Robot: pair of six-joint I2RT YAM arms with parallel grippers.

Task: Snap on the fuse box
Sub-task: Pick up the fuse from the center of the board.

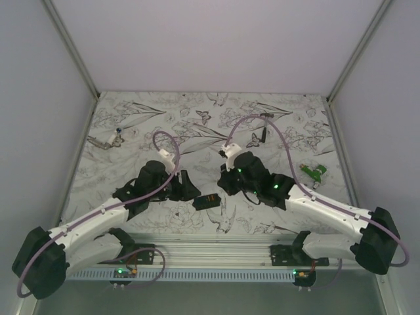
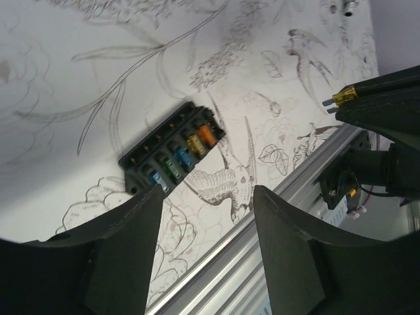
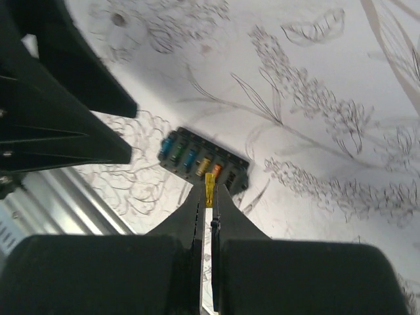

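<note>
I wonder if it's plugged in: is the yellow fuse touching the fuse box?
Apart. In the left wrist view, the yellow fuse, pinched by the right end effector, has patterned table showing between it and the fuse box.

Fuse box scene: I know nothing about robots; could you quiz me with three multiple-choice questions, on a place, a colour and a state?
1. Where is the fuse box? A. on the metal rail; B. on the table, near the front middle; C. in the far left corner.
2. What colour is the small piece pinched in the right pincer? A. red; B. white; C. yellow.
3. The left pincer is: A. open and empty; B. shut on the box; C. shut on nothing.
Answers: B, it lies flat on the tabletop; C, yellow shows between the tips; A, its fingers stand apart, nothing between.
</note>
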